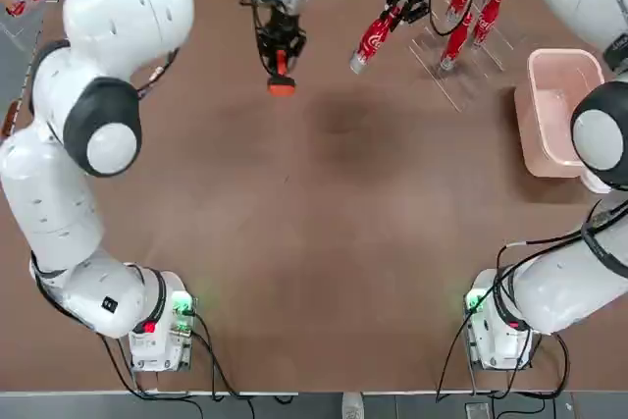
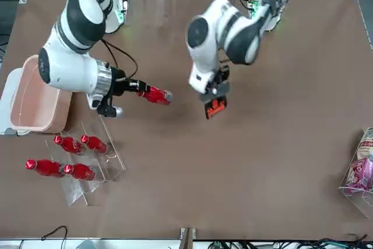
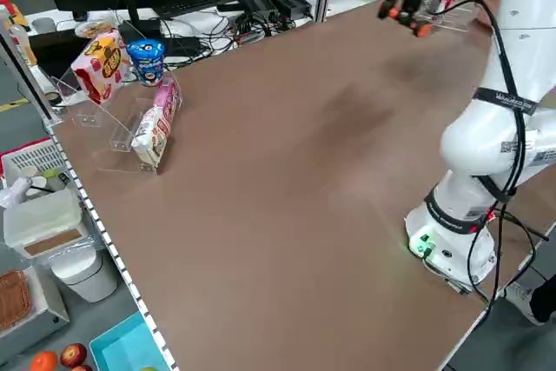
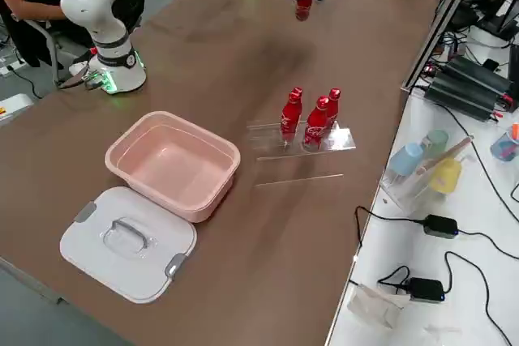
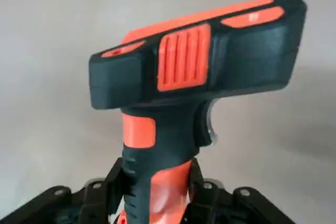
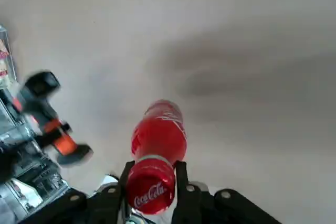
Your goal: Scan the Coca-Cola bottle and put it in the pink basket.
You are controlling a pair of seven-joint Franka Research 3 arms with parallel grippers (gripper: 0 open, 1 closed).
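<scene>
My right gripper is shut on a red Coca-Cola bottle, held tilted above the table at the far middle; in the right wrist view the bottle sits clamped between the fingers. To its left, my left gripper is shut on the handle of a black-and-orange scanner, whose head shows in the left wrist view. Scanner and bottle hang a short gap apart. The pink basket stands at the right edge with nothing in it.
A clear rack with several more red bottles stands at the far right, between the held bottle and the basket. A white lid lies beside the basket. Snack packs in a clear stand sit at the far left corner.
</scene>
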